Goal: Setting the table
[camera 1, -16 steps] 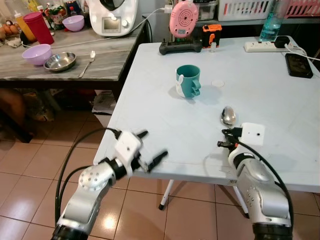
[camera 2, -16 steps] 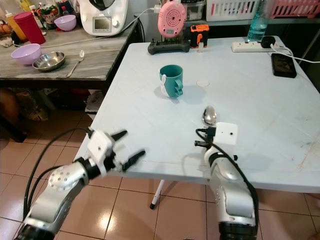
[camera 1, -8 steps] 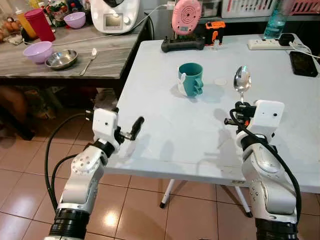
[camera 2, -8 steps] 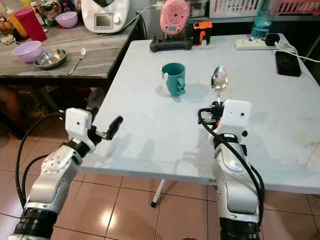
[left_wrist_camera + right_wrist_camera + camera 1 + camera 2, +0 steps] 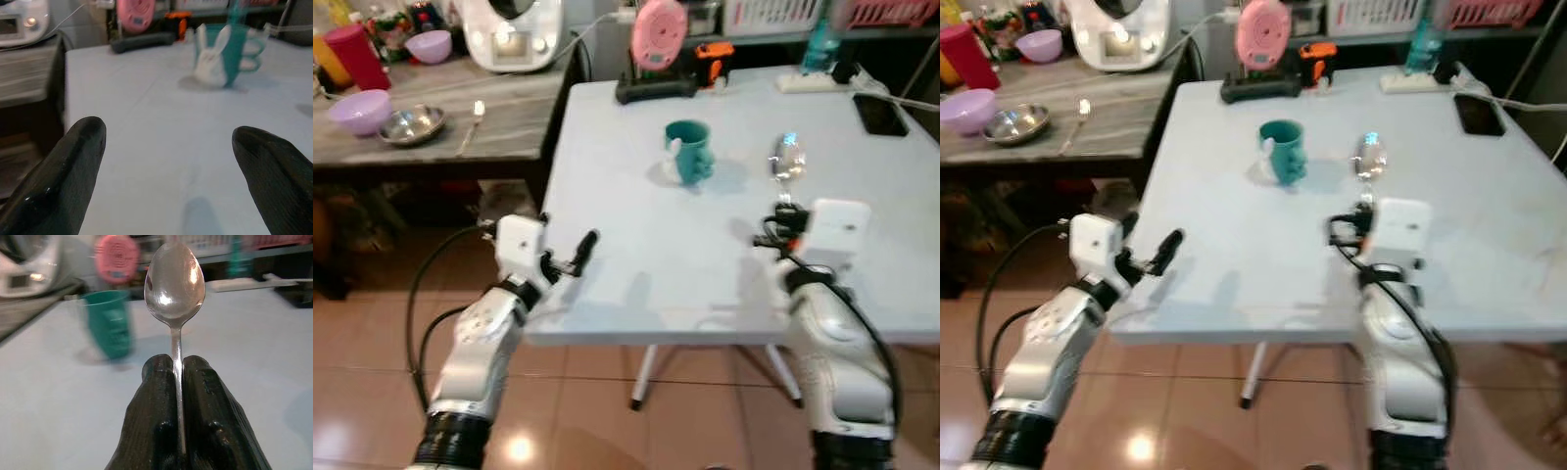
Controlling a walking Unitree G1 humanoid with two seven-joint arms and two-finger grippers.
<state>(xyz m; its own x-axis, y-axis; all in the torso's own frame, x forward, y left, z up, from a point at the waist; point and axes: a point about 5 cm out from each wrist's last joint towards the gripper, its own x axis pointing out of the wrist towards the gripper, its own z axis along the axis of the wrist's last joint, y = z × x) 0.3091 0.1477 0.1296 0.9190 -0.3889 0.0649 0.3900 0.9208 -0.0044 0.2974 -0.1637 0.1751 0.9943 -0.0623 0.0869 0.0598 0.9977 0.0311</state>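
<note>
My right gripper is shut on a metal spoon and holds it upright, bowl up, above the white table at its front right. The handle sits pinched between the black fingers. A teal mug with a white rabbit on it stands in the middle of the table, beyond and left of the spoon. My left gripper is open with nothing in it, hovering at the table's front left edge and pointing toward the mug.
A grey counter on the left holds a fork, a steel bowl, purple bowls and a red cup. At the table's far edge are a pink device, a power strip and a phone.
Over the last second my right gripper lifted the spoon from low over the table to upright, and my left gripper moved roughly level near the table edge. The camera has shifted and blurred.
</note>
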